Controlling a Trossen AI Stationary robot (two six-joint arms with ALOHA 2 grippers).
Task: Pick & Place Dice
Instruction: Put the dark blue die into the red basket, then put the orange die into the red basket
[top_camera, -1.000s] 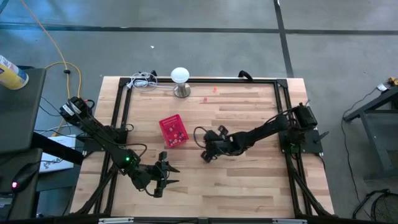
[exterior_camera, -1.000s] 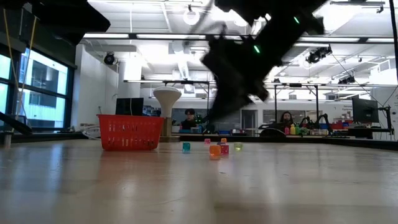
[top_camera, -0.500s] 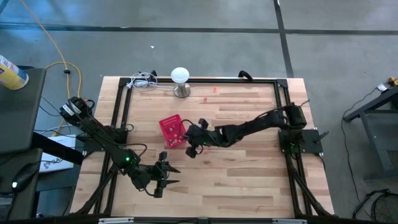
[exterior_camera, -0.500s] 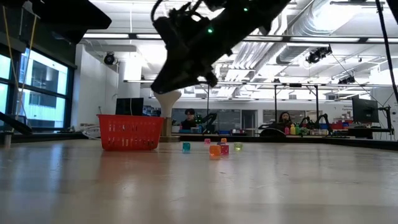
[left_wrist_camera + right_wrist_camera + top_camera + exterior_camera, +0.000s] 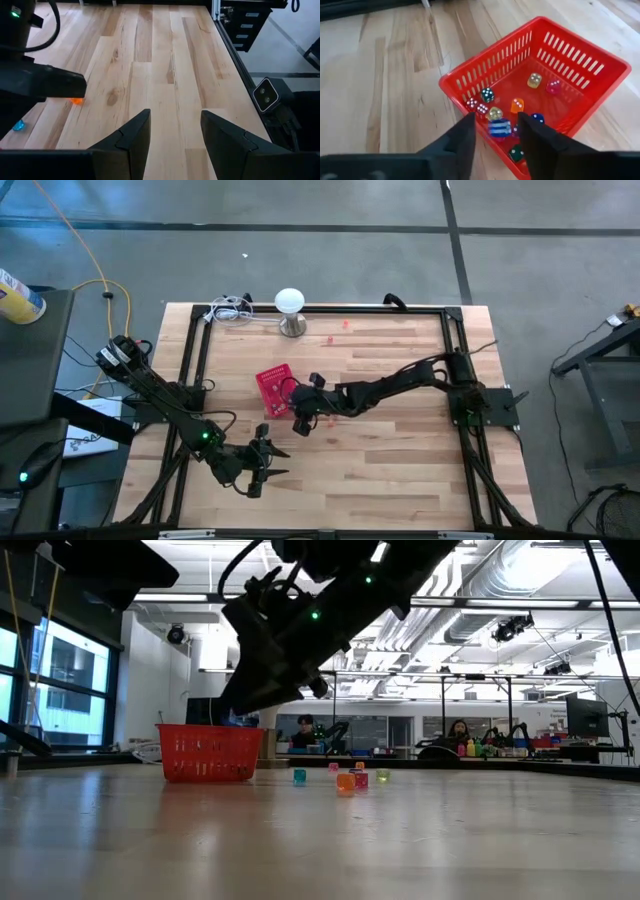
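A blue die [image 5: 499, 128] is being let go from between the opening fingers of the right gripper [image 5: 496, 131], just inside the near rim of the red mesh basket [image 5: 470, 82]. Inside the basket lie more dice [image 5: 517, 105]: a yellow one and a pink one toward the far wall, an orange one in the middle, a dark green one and two red ones along the slatted near wall, a pale yellow one beside the released die, plus a blue one and a green one partly hidden by the gripper fingers. In the high view the right gripper [image 5: 302, 411] hangs at the basket's [image 5: 277, 390] right edge, its arm stretched across the desk [image 5: 400, 470] from the right side.

Other dice remain on the desk outside the basket. The low view shows a small cluster [image 5: 346, 780] to the right of the basket [image 5: 210, 752]: a blue one, an orange one, a pink one and a greenish one, with another small one behind them, all apart from the basket. The left wrist view catches an orange die [image 5: 76, 101] and a blue die [image 5: 18, 125] on the wood, near the dark right arm.

The left gripper [image 5: 260, 465] waits near the front left of the desk, well apart from the basket, its fingers [image 5: 135, 131] spread with nothing between them
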